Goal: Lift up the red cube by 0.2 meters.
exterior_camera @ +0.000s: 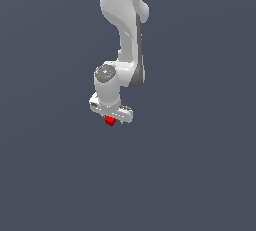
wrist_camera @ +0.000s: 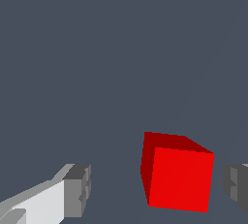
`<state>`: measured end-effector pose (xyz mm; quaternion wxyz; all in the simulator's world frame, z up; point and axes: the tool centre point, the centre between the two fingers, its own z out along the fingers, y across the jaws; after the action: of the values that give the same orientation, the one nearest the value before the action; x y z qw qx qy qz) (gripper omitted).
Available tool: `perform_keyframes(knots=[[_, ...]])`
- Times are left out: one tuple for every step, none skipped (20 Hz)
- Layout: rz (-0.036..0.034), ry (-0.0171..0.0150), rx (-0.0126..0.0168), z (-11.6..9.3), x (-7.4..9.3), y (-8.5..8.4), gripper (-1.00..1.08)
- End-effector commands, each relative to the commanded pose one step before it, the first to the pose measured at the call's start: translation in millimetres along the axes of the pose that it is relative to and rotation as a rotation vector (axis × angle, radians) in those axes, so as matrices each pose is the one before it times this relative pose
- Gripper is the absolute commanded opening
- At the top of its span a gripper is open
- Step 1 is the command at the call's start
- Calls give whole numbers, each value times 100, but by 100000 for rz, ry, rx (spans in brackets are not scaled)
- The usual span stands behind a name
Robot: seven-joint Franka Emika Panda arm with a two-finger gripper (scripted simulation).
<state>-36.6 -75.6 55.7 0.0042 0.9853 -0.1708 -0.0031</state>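
the arm [exterior_camera: 125, 30] reaches down from the top of the exterior view, with the gripper [exterior_camera: 111, 117] at its lower end pointing downward. the cube [exterior_camera: 110, 121] sits directly under the gripper body, showing as a small red block at the fingertip level, slightly toward the exterior view's left of the gripper's middle. in the wrist view the cube [wrist_camera: 177, 174] lies between the two fingers, with one finger pad [wrist_camera: 77, 190] well apart from it and the other pad [wrist_camera: 236, 184] just beside it, a narrow gap showing on that side. the jaws stand wide apart, wider than the cube, and neither pad touches it, so the gripper [wrist_camera: 157, 189] holds nothing. the cube has equal sides, so no long axis applies. its faces are turned slightly out of square with the line between the pads: one bright face looks toward the wrist camera, and a darker side face and a dark upper face show beside it. the surface around it is a uniform grey-blue floor [wrist_camera: 97, 63]. whether the cube rests on the floor cannot be told from the exterior view.
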Motion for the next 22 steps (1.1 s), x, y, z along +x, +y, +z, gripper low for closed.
perform_keyframes(knots=[[4849,287,257,1416,-269,822,100],[1478,44,84,450,-85,258,100],[1296,37,79,397,-75,224,100],[1117,29,76,344,-64,190,100],[934,21,74,292,-53,154,100],[753,13,74,240,-42,119,100],[573,4,74,188,-31,84,100],[390,-4,71,135,-21,47,100],[210,-9,60,82,-12,13,100],[63,-5,27,27,-3,1,100],[0,0,0,0,0,0,-100],[0,0,0,0,0,0,-100],[0,0,0,0,0,0,-100],[0,0,0,0,0,0,-100],[0,0,0,0,0,0,-100],[0,0,0,0,0,0,-100],[0,0,0,0,0,0,-100],[0,0,0,0,0,0,-100],[0,0,0,0,0,0,-100],[0,0,0,0,0,0,-100],[-62,4,30,-40,-13,-37,-100],[0,0,0,-27,-1,0,-100]])
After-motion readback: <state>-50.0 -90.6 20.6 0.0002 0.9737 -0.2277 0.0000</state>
